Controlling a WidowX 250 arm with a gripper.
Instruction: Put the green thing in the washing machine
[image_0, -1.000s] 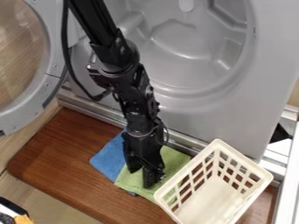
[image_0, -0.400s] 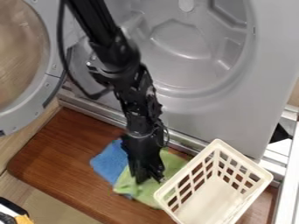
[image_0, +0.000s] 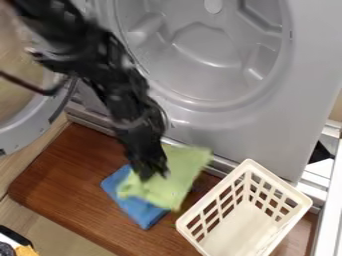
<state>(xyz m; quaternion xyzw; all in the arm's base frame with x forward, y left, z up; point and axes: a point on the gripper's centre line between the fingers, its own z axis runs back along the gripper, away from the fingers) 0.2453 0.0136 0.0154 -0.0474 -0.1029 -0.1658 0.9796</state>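
Pinching the green cloth (image_0: 177, 175), the black gripper (image_0: 152, 174) hangs over the brown wooden board (image_0: 63, 182), in front of the washing machine (image_0: 267, 132). The green cloth is outside the drum (image_0: 207, 45), overlapping the blue cloth (image_0: 141, 212) in this view. Just beside them, towards the right edge, stands a cream basket (image_0: 304, 200); the machine's round door (image_0: 23, 134) is swung wide at the left.

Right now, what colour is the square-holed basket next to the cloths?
Creamy off-white; the basket shows that best in the camera view.
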